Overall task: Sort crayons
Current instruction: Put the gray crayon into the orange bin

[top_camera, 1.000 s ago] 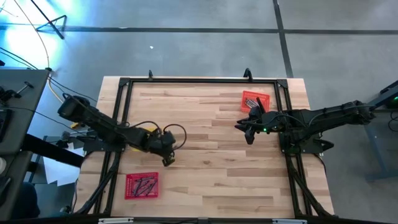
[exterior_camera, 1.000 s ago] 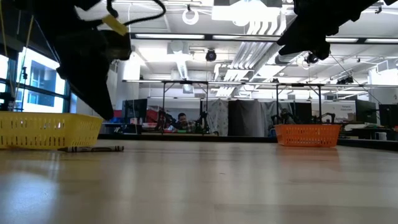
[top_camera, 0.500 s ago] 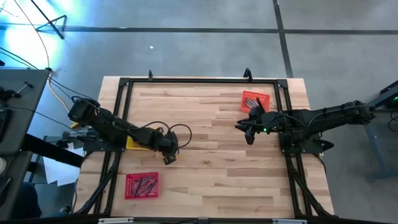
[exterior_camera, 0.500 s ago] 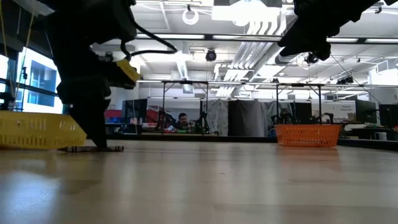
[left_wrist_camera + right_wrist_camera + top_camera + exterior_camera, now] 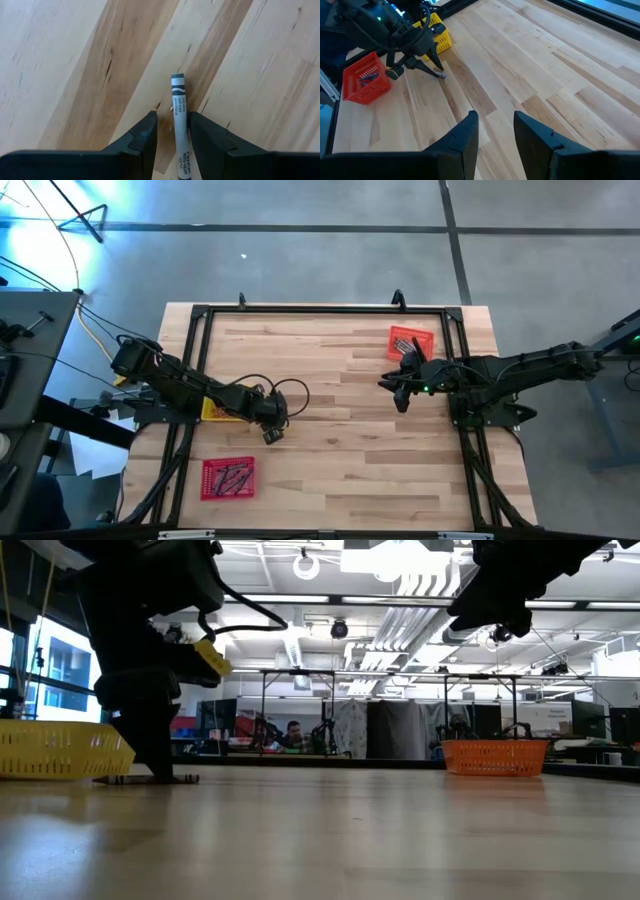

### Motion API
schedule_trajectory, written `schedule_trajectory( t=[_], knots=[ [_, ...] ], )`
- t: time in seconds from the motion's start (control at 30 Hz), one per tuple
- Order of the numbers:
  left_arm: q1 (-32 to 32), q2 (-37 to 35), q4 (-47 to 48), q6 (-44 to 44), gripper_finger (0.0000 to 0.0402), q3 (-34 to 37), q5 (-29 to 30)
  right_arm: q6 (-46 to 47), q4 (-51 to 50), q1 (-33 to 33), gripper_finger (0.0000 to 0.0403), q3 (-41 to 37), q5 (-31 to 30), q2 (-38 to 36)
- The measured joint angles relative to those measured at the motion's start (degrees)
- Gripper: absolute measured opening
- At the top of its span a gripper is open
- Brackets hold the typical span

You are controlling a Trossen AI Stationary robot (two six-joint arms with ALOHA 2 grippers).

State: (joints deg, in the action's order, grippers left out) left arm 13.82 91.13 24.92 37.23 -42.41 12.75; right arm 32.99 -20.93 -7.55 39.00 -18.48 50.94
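The left gripper (image 5: 172, 131) is down at the tabletop (image 5: 350, 460), its parted fingers either side of a grey crayon (image 5: 179, 115) lying flat; whether they pinch it is unclear. Just behind it sits a yellow tray (image 5: 212, 411), and nearer the front edge a red tray (image 5: 228, 477) holding crayons. The right gripper (image 5: 495, 131) hangs released above bare wood, an orange tray (image 5: 409, 341) beside it.
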Motion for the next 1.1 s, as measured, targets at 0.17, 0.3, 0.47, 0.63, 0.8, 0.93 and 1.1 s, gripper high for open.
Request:
schedule_trajectory(
  t=[0.17,0.3,0.47,0.63,0.8,0.93,1.1],
  knots=[
    [-0.02,0.0,-0.43,-0.91,0.0091,0.02,-0.65,0.02,-0.02,0.0,0.0119,0.0,0.0,0.0],
    [-0.04,0.02,-0.92,-0.92,0.0076,0.02,-1.62,0.0,-0.02,0.02,0.0119,0.0,0.0,0.0],
    [-0.04,0.02,-1.0,-0.9,0.0055,0.02,-1.9,0.0,-0.02,0.02,0.0119,0.0,0.0,0.0],
    [-0.02,0.02,-1.07,-0.86,0.0013,0.02,-2.19,0.01,-0.02,0.01,0.0119,0.0,0.0,0.0],
    [-0.02,0.02,-0.95,-0.42,0.0005,-0.05,-2.34,0.02,-0.02,0.0,0.0119,0.0,0.0,0.0],
    [0.07,0.15,0.11,-1.3,0.0002,-1.6,-3.48,0.02,-0.02,0.01,0.0119,0.0,0.0,0.0],
    [0.04,0.15,3.31,-4.09,0.0001,-6.2,-2.49,0.02,-0.02,0.01,0.0119,0.0,0.02,0.0]
  ],
)
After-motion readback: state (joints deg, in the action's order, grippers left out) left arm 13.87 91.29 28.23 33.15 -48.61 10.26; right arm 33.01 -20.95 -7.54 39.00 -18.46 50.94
